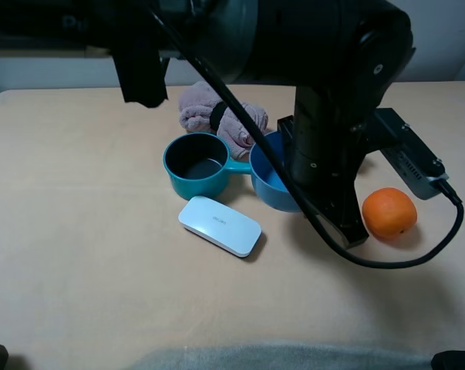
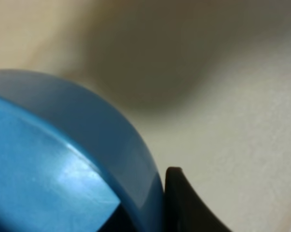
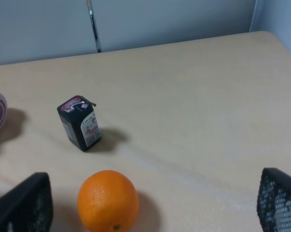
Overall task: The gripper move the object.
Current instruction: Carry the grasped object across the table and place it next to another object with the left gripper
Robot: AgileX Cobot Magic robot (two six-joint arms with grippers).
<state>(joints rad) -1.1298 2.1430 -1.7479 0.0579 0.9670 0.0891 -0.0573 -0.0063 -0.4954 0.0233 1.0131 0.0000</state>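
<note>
The round mid-blue bowl (image 1: pixel 269 179) is held above the tan table, hiding the end of a teal pot's handle. My bulky dark left arm reaches across from above and hides the bowl's right half. My left gripper (image 1: pixel 313 196) is closed on its rim. In the left wrist view the bowl (image 2: pixel 48 159) fills the lower left of the frame, one dark finger (image 2: pixel 184 208) presses the outside of its rim, and a dark part shows inside it. My right gripper (image 3: pixel 155 212) is open and empty, with its fingers spread wide.
A white flat device (image 1: pixel 219 225) lies in front of the pot. An orange (image 1: pixel 389 213) sits right of the bowl and also shows in the right wrist view (image 3: pixel 108 200). A pinkish cloth (image 1: pixel 217 112) lies behind the pot. A small dark carton (image 3: pixel 79 122) stands beyond the orange.
</note>
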